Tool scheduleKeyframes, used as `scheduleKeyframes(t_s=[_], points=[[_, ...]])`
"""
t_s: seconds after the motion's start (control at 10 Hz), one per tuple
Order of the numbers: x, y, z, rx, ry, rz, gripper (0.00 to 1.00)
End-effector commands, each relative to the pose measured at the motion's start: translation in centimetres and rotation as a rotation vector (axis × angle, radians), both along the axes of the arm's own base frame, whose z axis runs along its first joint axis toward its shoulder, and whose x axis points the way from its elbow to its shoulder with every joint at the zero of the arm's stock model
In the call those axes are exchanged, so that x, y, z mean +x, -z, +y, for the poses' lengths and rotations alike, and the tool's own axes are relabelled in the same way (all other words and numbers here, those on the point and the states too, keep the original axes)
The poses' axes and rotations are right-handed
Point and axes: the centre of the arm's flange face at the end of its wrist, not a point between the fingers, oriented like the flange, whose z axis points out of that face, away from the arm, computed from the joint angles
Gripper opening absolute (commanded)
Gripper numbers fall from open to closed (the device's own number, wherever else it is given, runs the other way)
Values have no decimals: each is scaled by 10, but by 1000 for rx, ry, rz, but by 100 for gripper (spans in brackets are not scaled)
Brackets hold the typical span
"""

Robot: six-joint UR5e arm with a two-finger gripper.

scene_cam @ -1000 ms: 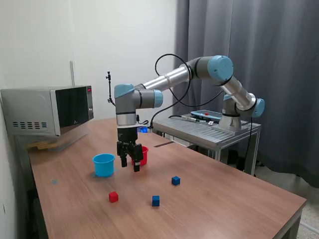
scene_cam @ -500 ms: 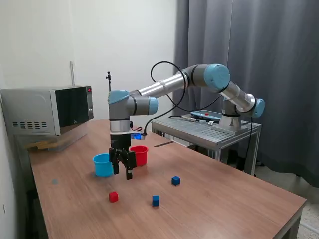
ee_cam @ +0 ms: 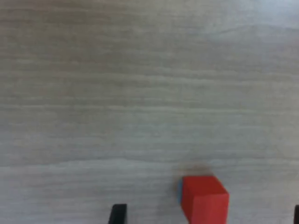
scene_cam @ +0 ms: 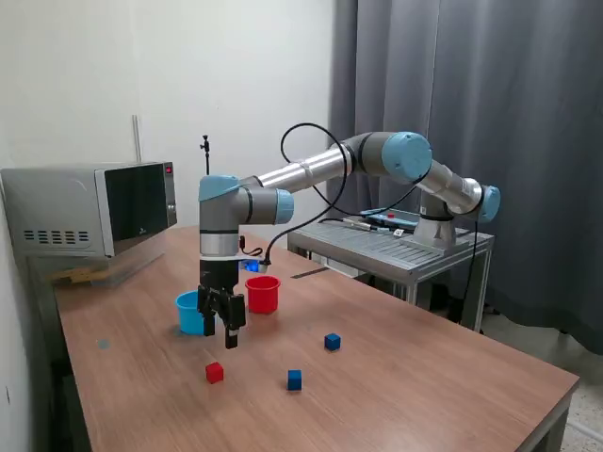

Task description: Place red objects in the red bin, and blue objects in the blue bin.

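Arm stretched out low, wrist vertical, hand [scene_cam: 220, 331] pointing down, fingers parted, empty

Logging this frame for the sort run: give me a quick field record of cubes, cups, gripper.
gripper: gripper open, empty, above the table, beside the light-blue cup
red cube: one visible, red cube on the wooden table, just below the gripper; also in the wrist view, between the fingertips
blue cubes: two on the table, blue cube and second blue cube
red cup: red cup, upright, contents not visible
blue cup: light-blue cup, upright, partly behind the gripper
background: microwave
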Motion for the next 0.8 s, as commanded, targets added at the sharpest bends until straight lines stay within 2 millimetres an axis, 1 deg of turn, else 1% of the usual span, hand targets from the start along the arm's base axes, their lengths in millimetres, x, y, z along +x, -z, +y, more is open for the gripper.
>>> scheduleKeyframes(t_s=[0.0, 0.1, 0.2, 0.3, 0.4, 0.5, 0.7], points=[[-5, 8, -3, 43, 75, -9, 100], [-5, 6, -10, 44, 86, -6, 100], [-8, 12, -14, 45, 86, -5, 100], [-9, 13, -21, 46, 64, 2, 100], [-10, 9, -32, 50, 31, 13, 100], [-11, 7, -34, 49, 24, 20, 100], [-10, 13, -38, 50, -8, 17, 100]])
